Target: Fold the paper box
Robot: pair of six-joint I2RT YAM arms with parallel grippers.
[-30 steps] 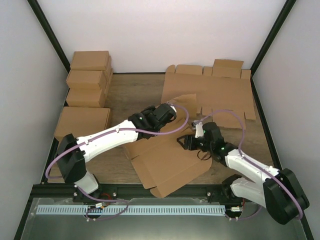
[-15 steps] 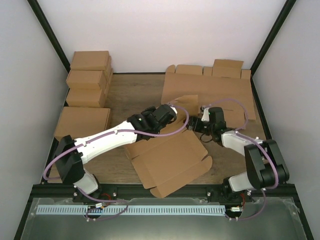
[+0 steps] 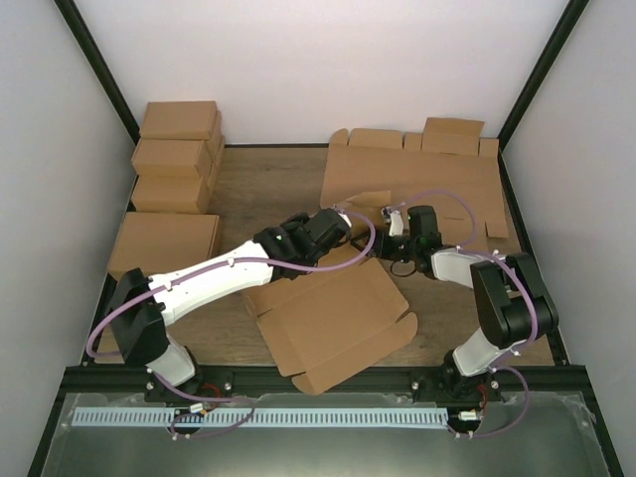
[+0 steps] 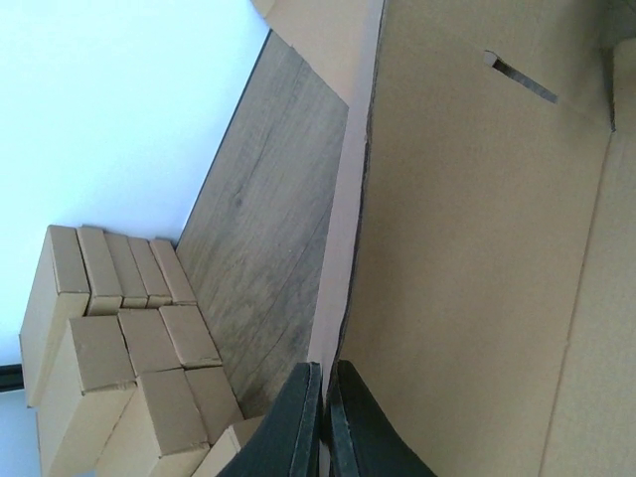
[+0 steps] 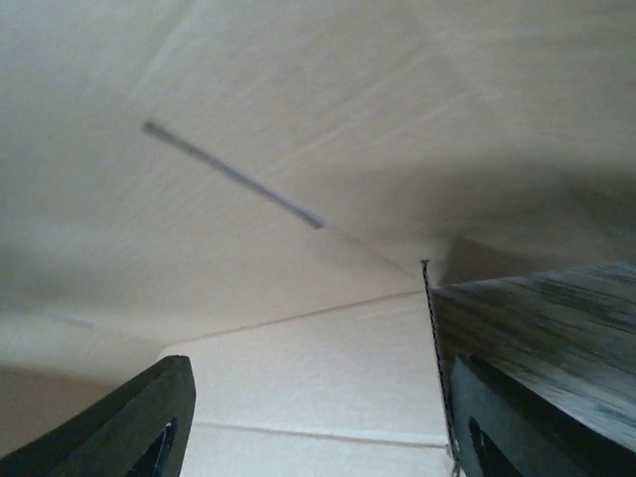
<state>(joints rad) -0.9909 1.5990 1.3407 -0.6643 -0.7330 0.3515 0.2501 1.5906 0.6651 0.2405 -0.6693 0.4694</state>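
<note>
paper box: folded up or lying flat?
Mostly spread: the paper box lies open on the table; only its far flap is raised.

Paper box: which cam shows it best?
Top external: nearly the whole paper box lies opened out between the arms, with its flaps and outline visible. Left wrist shows only one panel close up, by the shut left hand. Right wrist shows blurred cardboard with a slit, hard to attribute.

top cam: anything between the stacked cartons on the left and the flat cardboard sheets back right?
Nothing. In the top view, only bare wooden tabletop separates the cartons from the sheets.
</note>
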